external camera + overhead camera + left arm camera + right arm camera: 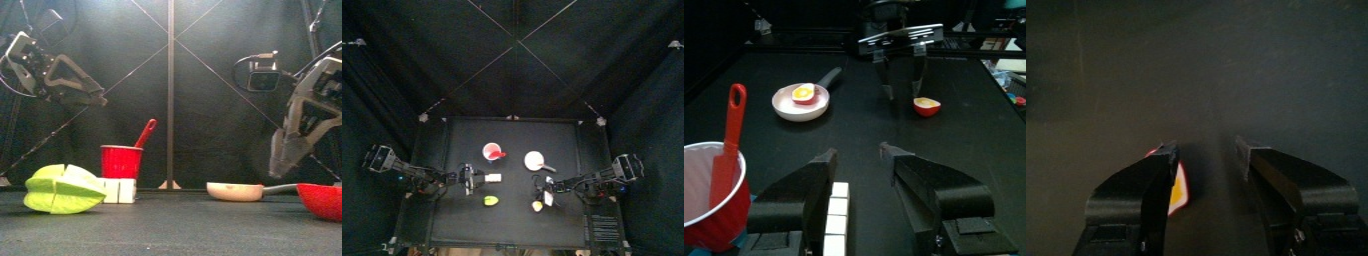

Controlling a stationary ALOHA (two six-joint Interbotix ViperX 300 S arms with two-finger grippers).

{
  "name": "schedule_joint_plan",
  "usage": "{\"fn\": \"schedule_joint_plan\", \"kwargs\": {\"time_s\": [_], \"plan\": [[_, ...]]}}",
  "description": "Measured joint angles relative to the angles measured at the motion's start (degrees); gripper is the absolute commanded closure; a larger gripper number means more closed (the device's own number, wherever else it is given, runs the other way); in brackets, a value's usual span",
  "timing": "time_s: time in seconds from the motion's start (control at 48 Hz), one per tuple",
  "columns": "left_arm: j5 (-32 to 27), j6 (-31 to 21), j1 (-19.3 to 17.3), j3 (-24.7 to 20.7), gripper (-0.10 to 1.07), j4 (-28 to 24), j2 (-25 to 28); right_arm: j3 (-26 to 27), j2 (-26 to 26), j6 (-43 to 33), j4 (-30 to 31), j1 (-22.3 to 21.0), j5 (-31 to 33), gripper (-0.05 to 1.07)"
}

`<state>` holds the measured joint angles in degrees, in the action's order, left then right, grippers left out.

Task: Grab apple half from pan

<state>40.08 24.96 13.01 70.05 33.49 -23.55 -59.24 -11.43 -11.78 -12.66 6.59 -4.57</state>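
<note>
Left wrist view: the pan [800,102] is seen on the black table [958,120], an apple half [804,94] resting inside it. The right gripper [902,92] is held with jaws apart, just beside a second apple half [926,105], seemingly off target. The left gripper [858,160] is parked open. Black curtains [201,80] enclose everything.

Left arm enters from the table's left side; left gripper [861,165] well above the table, jaws parted with a clear gap. Right arm reaches in from the right; right gripper [1209,158] points down at the tabletop, jaws apart.
</note>
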Motion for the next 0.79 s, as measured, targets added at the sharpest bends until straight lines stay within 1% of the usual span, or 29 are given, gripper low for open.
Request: {"fn": "schedule_joint_plan", "kwargs": {"time_s": [0.208,0.312,0.479,0.604,0.792], "plan": [[0.0,0.0,-0.1,-0.1,0.18,0.0,0.1,-0.1,-2.5,0.1,0.4,-8.5,-0.5,0.18],[0.0,0.0,-0.1,0.0,0.18,0.0,0.1,0.0,-4.4,0.1,0.5,-14.1,-0.5,0.18],[0.0,0.0,-0.1,0.0,0.18,0.0,0.1,0.0,-6.1,0.0,-1.2,-21.3,-0.5,0.19],[0.0,0.0,-0.1,0.0,0.18,0.0,0.1,0.0,-5.6,0.0,-1.5,-24.1,-1.1,0.19],[0.0,0.0,-0.1,0.0,0.18,0.0,0.1,0.5,-1.5,0.0,-1.3,-25.4,-2.4,0.19]]}}
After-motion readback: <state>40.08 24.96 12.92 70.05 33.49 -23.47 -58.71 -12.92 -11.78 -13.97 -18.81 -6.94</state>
